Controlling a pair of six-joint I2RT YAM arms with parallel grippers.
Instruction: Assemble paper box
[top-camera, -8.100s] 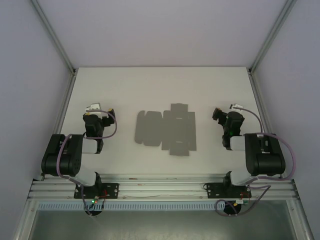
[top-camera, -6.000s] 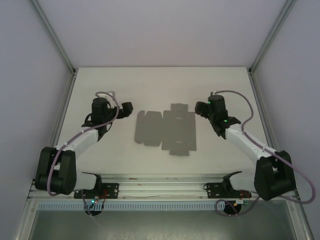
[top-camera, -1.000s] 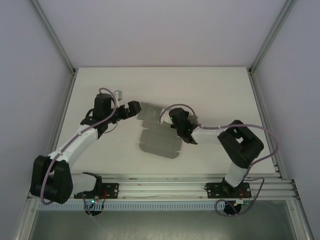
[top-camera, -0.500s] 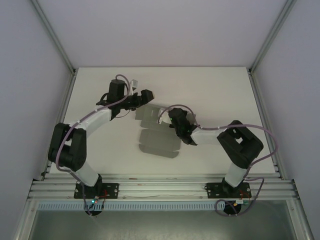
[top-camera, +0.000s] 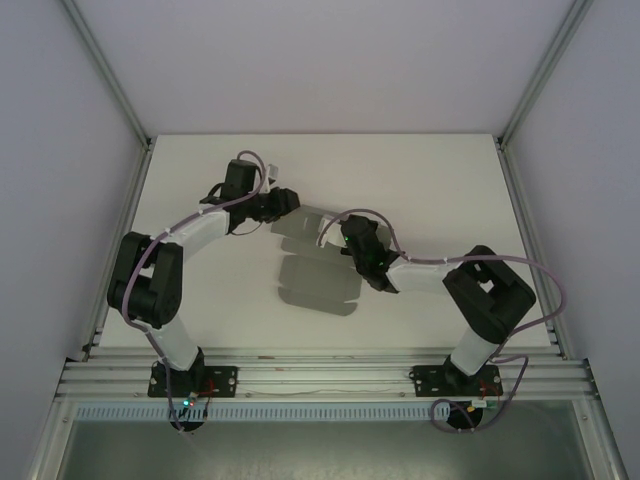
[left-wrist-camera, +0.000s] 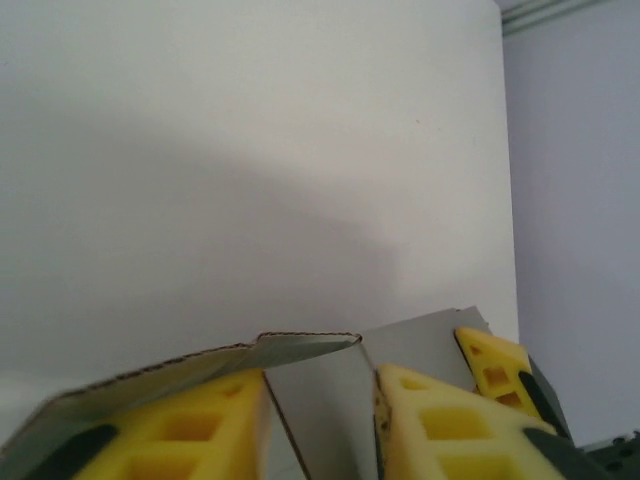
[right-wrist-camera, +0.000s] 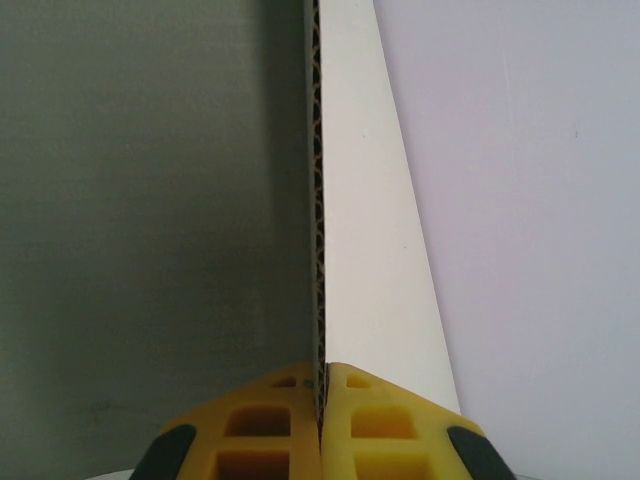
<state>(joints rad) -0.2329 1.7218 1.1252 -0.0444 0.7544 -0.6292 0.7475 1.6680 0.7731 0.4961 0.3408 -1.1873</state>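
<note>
- Box (top-camera: 318, 285): a grey die-cut card sheet near the middle of the worktop (top-camera: 430, 170). Its 6 o'clock half lies flat. Its 12 o'clock half is lifted off the surface between the two hands.
- Right hand (top-camera: 347, 240): at the sheet's 2 o'clock edge, clenched on the box. Its fingers (right-wrist-camera: 265, 415) meet on the fluted edge of a panel that stands on edge.
- Left hand (top-camera: 287, 205): at the sheet's 11 o'clock corner. Its fingers (left-wrist-camera: 215, 425) stand partly apart astride a flap, and you cannot tell whether they pinch it.
- Handling (a judgement): expect the box to be very light. It should be stiff across a panel, hinge readily at the scored creases, and slide easily on the smooth worktop. A pinch in mid-panel may dent the card or bow it.
- Where to hold: take a panel or flap at its free edge, close to a crease. Keep the other hand anchoring the sheet while you fold.
- Against the earliest frame: the sheet lay wholly flat there, and both arms were folded back at 8 and 4 o'clock. Now both arms reach in, and the sheet is turned and part-raised.
- Against half a second ago: the left hand has come slightly toward 6 o'clock onto the flap. The right hand has barely moved.
</note>
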